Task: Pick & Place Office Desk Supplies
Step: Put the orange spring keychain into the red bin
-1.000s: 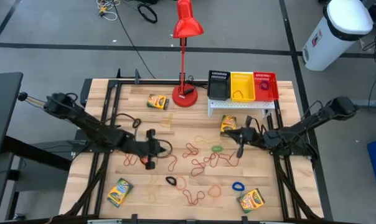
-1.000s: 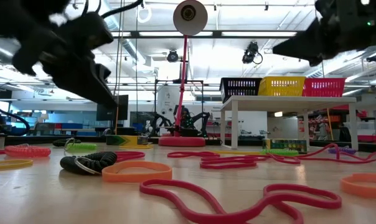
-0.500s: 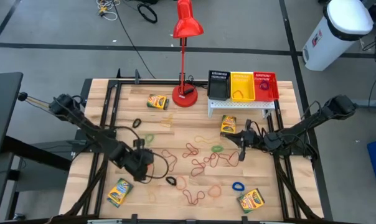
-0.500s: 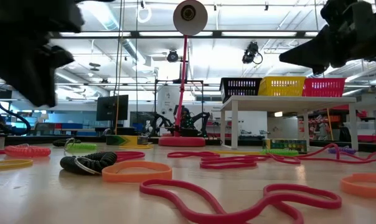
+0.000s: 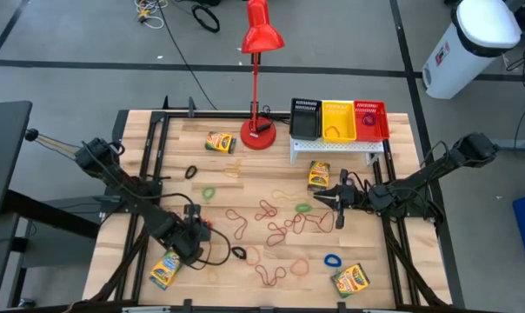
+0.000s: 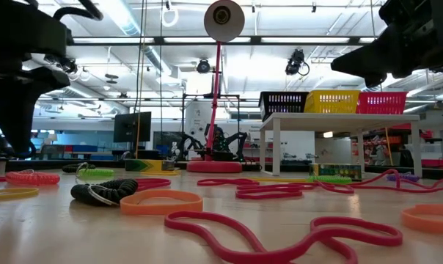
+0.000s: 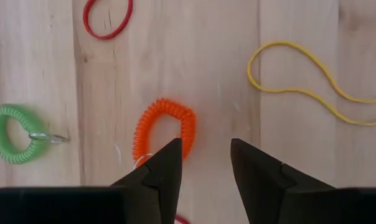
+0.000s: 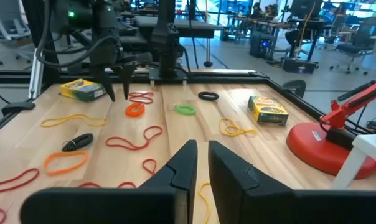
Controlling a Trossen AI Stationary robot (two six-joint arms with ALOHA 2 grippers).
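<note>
High view: left tool (image 5: 191, 239) is poised over the bench (image 5: 393, 130) front-left; four crayon boxes (image 5: 319, 174) are counted; three bins (image 5: 338, 120) are raised at the rear.
Low view: bands are strewn across the boards.
Left wrist view: fingers are parted, empty, above the orange coil (image 7: 164, 127); descent and closing are judged next.
Right wrist view: right tool (image 8: 200, 163) is slightly parted, nothing grasped.

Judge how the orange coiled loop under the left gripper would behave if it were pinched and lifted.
The orange coiled loop looks like a springy spiral cord, so it would probably stretch and sag rather than hold its ring shape. It lies flat on the table, so the left gripper must likely reach right down to the wood. It seems light, so a nudge may slide it.
</note>
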